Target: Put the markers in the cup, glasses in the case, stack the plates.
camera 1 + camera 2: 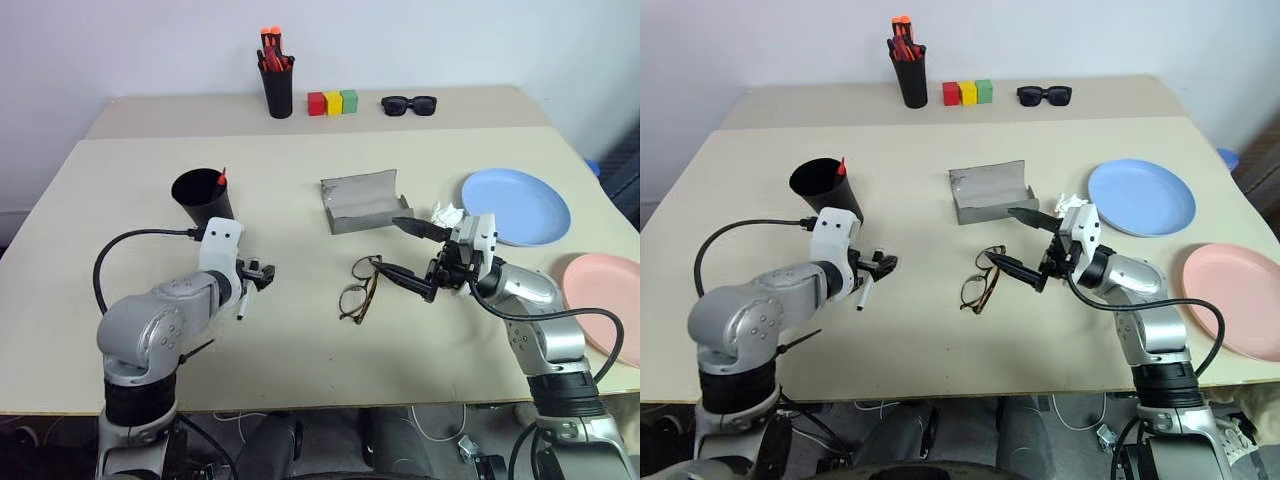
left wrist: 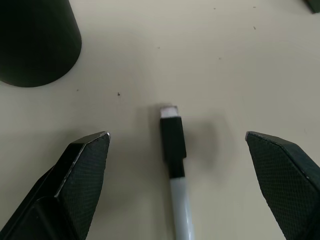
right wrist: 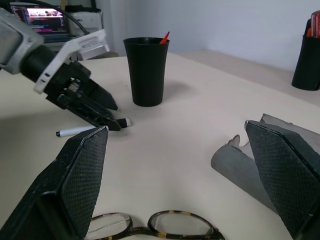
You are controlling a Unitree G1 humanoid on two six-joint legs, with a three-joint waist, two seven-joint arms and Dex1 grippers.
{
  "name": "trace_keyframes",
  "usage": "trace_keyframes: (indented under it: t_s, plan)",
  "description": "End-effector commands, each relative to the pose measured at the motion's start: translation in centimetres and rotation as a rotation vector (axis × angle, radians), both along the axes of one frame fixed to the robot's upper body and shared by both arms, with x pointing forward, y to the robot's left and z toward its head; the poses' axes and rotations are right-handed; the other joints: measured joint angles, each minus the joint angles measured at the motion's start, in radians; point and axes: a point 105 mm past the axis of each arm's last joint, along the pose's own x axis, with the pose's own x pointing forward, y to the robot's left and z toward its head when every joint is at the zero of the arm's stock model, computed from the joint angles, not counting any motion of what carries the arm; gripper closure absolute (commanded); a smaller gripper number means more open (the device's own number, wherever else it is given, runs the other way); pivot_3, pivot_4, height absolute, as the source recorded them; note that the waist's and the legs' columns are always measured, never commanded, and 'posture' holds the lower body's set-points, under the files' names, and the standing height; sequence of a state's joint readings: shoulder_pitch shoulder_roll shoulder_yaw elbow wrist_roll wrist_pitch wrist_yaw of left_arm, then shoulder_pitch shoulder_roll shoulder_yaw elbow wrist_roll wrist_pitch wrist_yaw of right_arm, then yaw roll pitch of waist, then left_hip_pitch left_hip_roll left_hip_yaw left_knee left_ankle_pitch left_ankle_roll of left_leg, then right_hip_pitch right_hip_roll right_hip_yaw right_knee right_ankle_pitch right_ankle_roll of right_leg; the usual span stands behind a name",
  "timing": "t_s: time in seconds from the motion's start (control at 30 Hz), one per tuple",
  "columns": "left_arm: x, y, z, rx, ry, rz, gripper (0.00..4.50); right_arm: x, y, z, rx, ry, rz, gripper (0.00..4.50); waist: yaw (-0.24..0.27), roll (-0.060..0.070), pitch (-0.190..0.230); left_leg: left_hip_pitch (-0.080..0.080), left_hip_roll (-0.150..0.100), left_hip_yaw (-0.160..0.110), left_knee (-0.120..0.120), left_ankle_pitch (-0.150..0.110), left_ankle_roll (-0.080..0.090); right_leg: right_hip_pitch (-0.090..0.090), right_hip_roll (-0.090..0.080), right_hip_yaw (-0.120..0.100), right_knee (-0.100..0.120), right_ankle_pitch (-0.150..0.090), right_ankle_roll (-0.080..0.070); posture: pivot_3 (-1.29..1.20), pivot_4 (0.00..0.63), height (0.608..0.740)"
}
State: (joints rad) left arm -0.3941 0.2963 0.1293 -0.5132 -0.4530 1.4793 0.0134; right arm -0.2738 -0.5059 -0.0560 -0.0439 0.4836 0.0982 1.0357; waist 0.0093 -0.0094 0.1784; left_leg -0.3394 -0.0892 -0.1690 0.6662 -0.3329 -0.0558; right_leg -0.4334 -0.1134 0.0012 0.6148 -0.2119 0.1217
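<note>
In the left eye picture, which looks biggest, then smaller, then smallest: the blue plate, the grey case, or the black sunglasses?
1. Blue plate, widest of the three.
2. Grey case.
3. Black sunglasses, though they sit farthest back, which shrinks their look.

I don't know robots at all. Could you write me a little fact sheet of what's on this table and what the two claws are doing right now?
Left gripper: open, poised over the white marker, which lies on the table
Right gripper: open, beside the glasses
Glasses: on the table, not in the case
Case: grey, lying open
Cup: black, with the red marker standing in it
Plates: blue plate and pink plate, side by side, not stacked
Back table: pen pot, coloured blocks, sunglasses
</note>
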Motion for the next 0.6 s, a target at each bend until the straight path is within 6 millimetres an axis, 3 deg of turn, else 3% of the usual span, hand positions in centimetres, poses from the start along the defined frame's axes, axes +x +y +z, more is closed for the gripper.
trace_keyframes:
  t_s: [0.03,0.07,0.17,0.4,0.5,0.6]
  plan:
    - [0.5,0.0,-0.3,0.020,0.010,-0.005,0.04,-0.1,0.1,0.8,0.002,-0.050,-0.005,0.00,-0.001,0.000,0.000,0.000,0.000,0.000,0.000,0.000,0.000,0.000,0.000,0.000,0.000,0.000,0.000,0.00,0.150,0.740]
    - [0.5,-0.2,-0.4,0.010,0.018,-0.012,0.04,-0.1,0.2,0.8,0.001,-0.051,-0.007,0.00,-0.001,0.000,0.000,0.000,0.000,0.000,0.000,0.000,0.000,0.000,0.000,0.000,0.000,0.000,0.000,0.00,0.150,0.740]
    - [0.5,-0.6,-0.5,-0.022,0.045,-0.014,0.86,0.0,0.2,0.8,-0.003,-0.054,-0.011,0.00,0.003,0.000,0.000,0.000,0.000,0.000,0.000,0.000,0.000,0.000,0.000,0.000,0.000,0.000,0.000,0.00,0.150,0.740]
    - [1.0,-0.9,0.5,-0.026,0.011,-0.019,4.40,0.2,0.3,0.6,-0.007,-0.055,-0.024,0.00,0.001,0.000,0.000,0.000,0.000,0.000,0.000,0.000,0.000,0.000,-0.001,0.000,0.000,0.000,0.000,0.00,0.150,0.740]
    - [1.6,-2.1,2.8,-0.033,-0.113,-0.094,4.46,0.3,0.4,0.5,-0.007,-0.053,-0.025,0.00,0.001,0.000,0.000,0.000,0.000,0.000,0.000,0.000,0.000,0.000,0.000,0.000,0.000,0.000,0.000,0.00,0.150,0.740]
    - [2.1,-4.6,8.4,-0.179,-0.401,-0.234,4.46,0.5,0.4,0.6,-0.001,-0.053,-0.030,0.00,0.005,0.000,0.000,0.000,0.000,0.000,0.000,0.000,0.000,0.000,-0.001,0.000,0.000,0.000,0.000,0.00,0.150,0.740]
